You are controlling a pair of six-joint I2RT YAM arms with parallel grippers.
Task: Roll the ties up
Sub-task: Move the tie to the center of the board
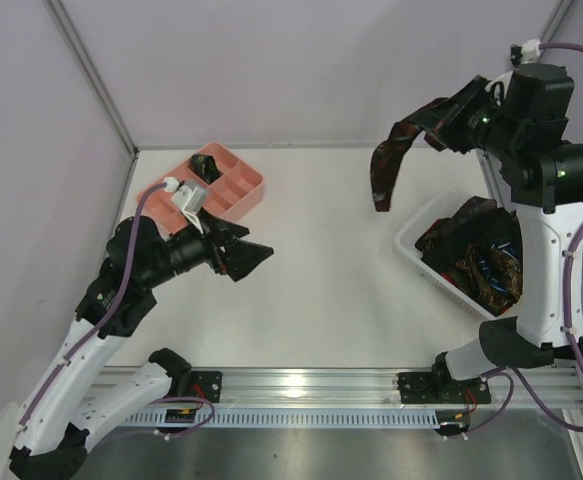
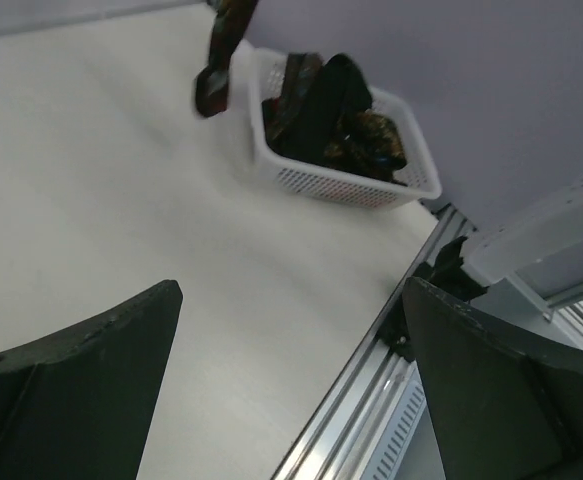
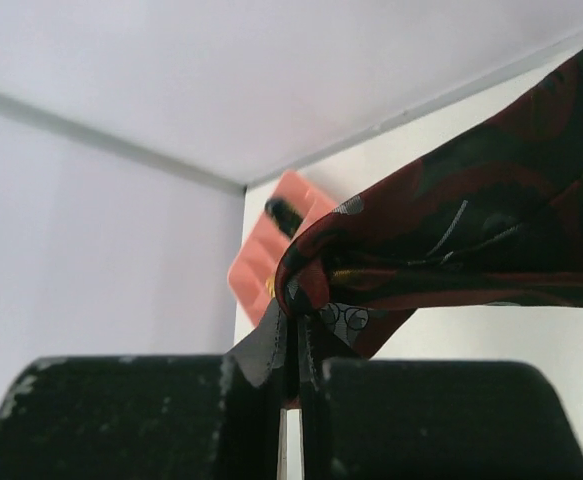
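A dark red-patterned tie [image 1: 381,170] hangs in mid-air at the top view's upper right, pinched by the clenched right gripper [image 1: 433,128]; more ties [image 1: 476,258] lie heaped in the white mesh basket [image 1: 409,248] at right. Left of centre, the left gripper [image 1: 259,252] hovers spread wide, holding nothing, just below the pink tray [image 1: 246,200].

Left arm [image 1: 121,290] reaches forward, elbow bent, forearm near level; left tool [image 1: 256,250] points right, jaws spread wide, holding nothing. Right arm [image 1: 546,200] stands tall, upper link upright, wrist turned left; right tool [image 1: 433,128] raised high, jaws pinched tight on tie [image 1: 381,170]. Two tools well apart.
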